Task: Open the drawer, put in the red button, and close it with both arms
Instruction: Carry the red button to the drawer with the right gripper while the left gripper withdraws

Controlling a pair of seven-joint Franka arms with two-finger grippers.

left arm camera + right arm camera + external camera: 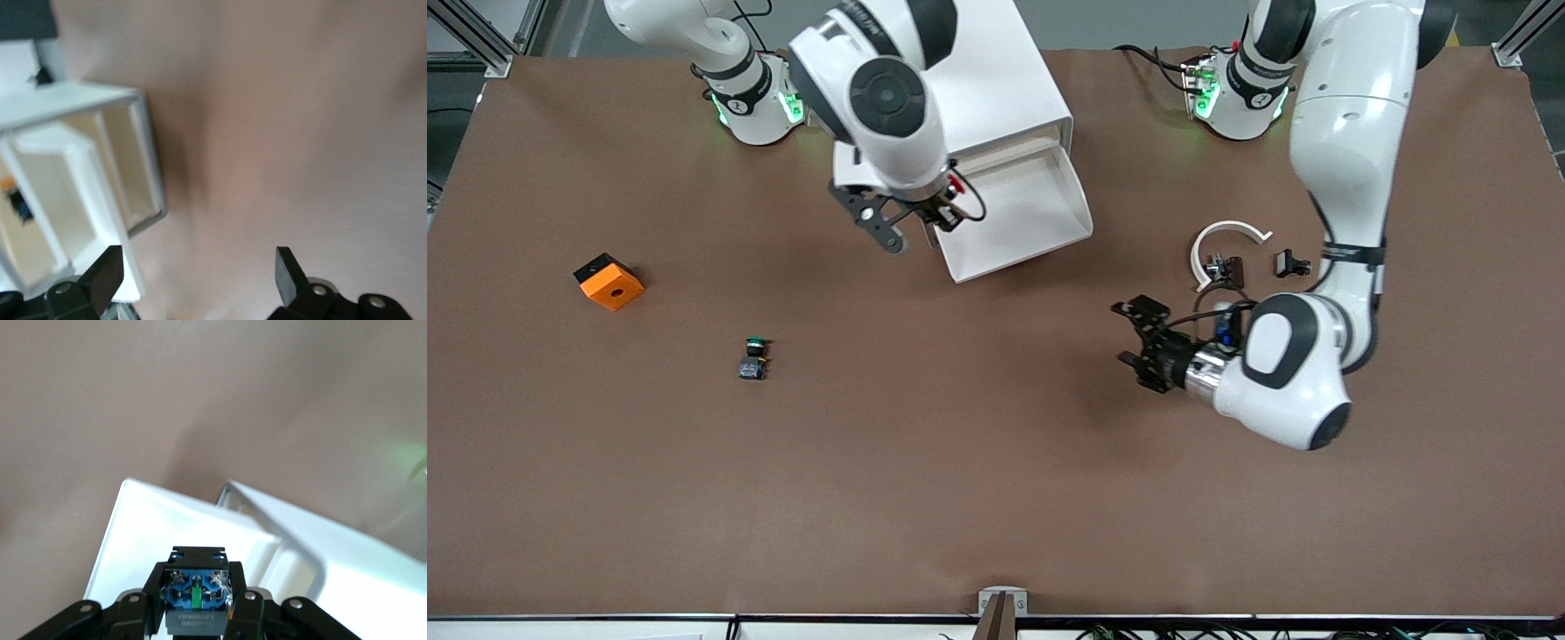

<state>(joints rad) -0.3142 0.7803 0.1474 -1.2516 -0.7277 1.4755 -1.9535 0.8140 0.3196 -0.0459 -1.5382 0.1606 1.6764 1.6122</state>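
Right tool (925,218) clamped on small red-capped push-button switch, black-and-blue body (197,600), over pulled-out shallow white tray drawer (1040,233). Left tool (1138,342) spread wide, empty, waiting over brown desk (996,480). Risk: release near tray edge, switch bounces out.

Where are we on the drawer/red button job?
Done: the drawer is pulled out of the cabinet. In hand: the right gripper, over the drawer's edge, is shut on the red button. The left gripper hangs open over bare table, nothing between its fingers. Left: drop the button in, then close with both arms.
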